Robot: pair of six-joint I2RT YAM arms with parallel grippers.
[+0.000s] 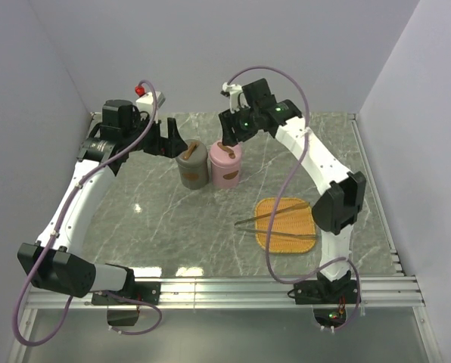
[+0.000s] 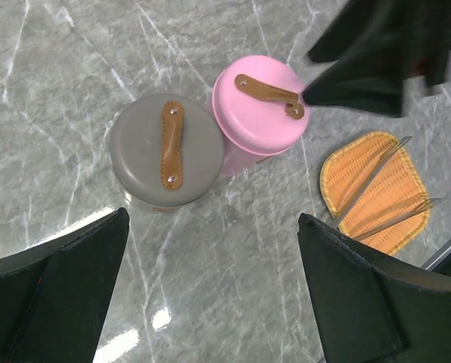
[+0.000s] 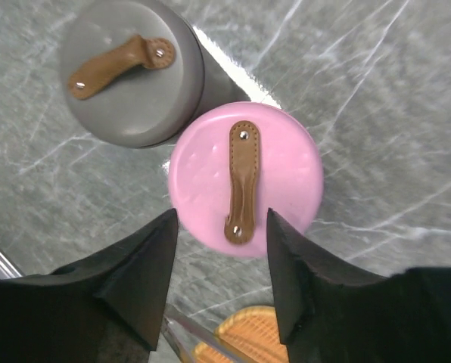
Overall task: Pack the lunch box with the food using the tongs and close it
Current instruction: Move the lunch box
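Observation:
The lunch box shows as two round lidded pots side by side, one grey (image 1: 193,166) and one pink (image 1: 226,162), each lid carrying a brown strap. My right gripper (image 3: 222,219) hovers open just above the pink lid (image 3: 203,170), its fingers on either side of the strap's (image 3: 243,174) near end and holding nothing. My left gripper (image 2: 213,219) stands wide open and empty over bare table, just left of the grey pot (image 2: 165,151). The silver tongs (image 1: 278,219) lie spread across an orange woven tray (image 1: 286,240). No food is in view.
The pots stand mid-table between the two arms, the tray to their front right. A small white and red piece (image 1: 144,92) sits on the left arm's wrist. White walls bound the table on three sides. In the left wrist view the right gripper (image 2: 377,60) looms over the pink pot (image 2: 248,113).

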